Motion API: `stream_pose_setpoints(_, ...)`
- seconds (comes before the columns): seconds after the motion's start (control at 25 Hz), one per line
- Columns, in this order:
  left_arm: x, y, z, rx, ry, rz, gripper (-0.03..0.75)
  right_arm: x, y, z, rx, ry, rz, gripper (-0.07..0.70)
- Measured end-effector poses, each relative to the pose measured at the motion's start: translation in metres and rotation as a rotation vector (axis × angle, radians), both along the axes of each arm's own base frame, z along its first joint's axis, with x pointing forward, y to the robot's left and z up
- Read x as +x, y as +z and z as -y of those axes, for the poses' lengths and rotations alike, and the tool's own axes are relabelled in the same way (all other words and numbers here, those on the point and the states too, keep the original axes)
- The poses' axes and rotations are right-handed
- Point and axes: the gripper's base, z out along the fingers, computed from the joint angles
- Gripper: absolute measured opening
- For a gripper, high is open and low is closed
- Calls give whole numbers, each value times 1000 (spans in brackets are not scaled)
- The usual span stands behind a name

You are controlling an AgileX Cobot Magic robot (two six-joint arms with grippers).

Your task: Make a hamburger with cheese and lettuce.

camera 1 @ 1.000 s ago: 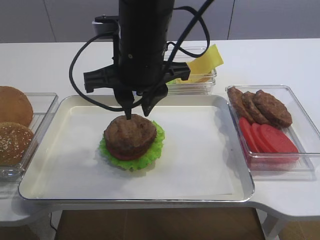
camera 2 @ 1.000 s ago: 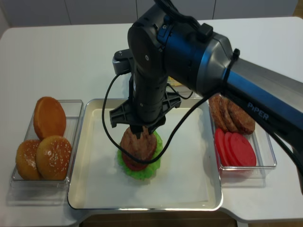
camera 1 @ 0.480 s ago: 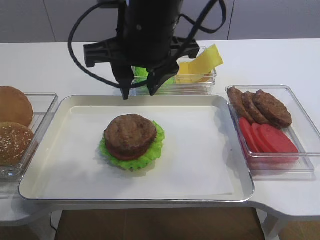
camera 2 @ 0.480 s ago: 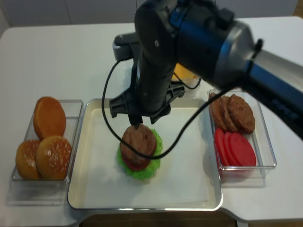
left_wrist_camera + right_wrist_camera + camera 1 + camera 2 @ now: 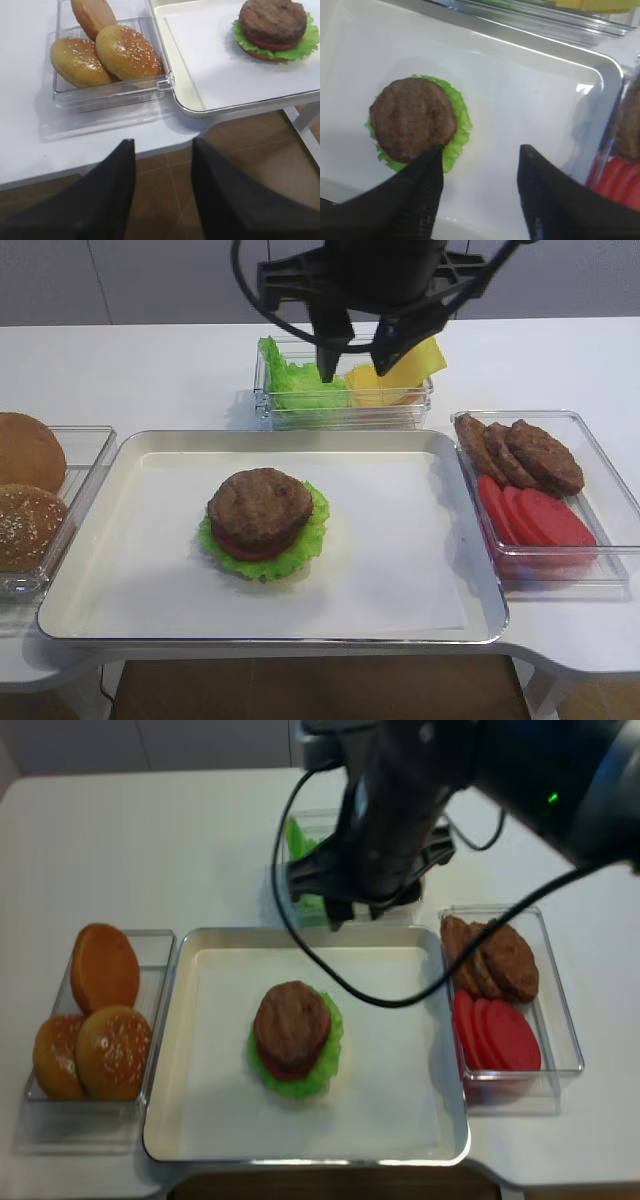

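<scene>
**Right gripper hangs empty in front of the back bin, stack on the tray**

The hamburger (image 5: 262, 523) sits on the white liner of the metal tray (image 5: 470, 612), a little left of the middle: a bun half at the bottom, a ruffled green leaf on it, a red slice over it and a dark brown patty on top. Nothing touches it.

The right gripper (image 5: 353, 353) hangs above the tray, in front of the clear bin (image 5: 345, 417) behind it, its 2 fingers spread apart with nothing between them. That bin holds the lettuce (image 5: 295, 377) on its left side and the cheese (image 5: 408, 367) on its right, the yellow slices leaning over the rim.

To the right, a clear container (image 5: 560, 565) holds brown patties (image 5: 522, 452) at the back and red slices (image 5: 530, 516) in front. To the left, buns (image 5: 107, 52) fill another clear box.

The left gripper (image 5: 161, 185) hovers beyond the table's front edge, over the floor, released and holding nothing.
</scene>
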Motion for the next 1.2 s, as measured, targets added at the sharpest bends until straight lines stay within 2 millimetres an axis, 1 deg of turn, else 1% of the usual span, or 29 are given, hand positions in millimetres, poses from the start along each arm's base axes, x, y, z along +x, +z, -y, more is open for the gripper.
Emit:
stream_pose_setpoints(0.12,0,0,0,0,0,0,283,-1,2,21,-20,-31,6,379)
stream_pose_setpoints(0.24,0,0,0,0,0,0,283,-5,5,43,-40,-64,21,379)
stream_pose_setpoints(0.4,0,0,0,0,0,0,283,-18,10,73,-62,-85,40,379)
stream_pose_setpoints(0.52,0,0,0,0,0,0,283,-29,8,93,-83,-108,44,376)
stream_pose_setpoints(0.56,0,0,0,0,0,0,283,-35,10,99,-87,-112,56,375)
stream_pose_setpoints(0.72,0,0,0,0,0,0,283,-58,6,117,-111,-114,68,374)
stream_pose_setpoints(1.2,0,0,0,0,0,0,283,-131,-21,168,-122,-120,83,374)
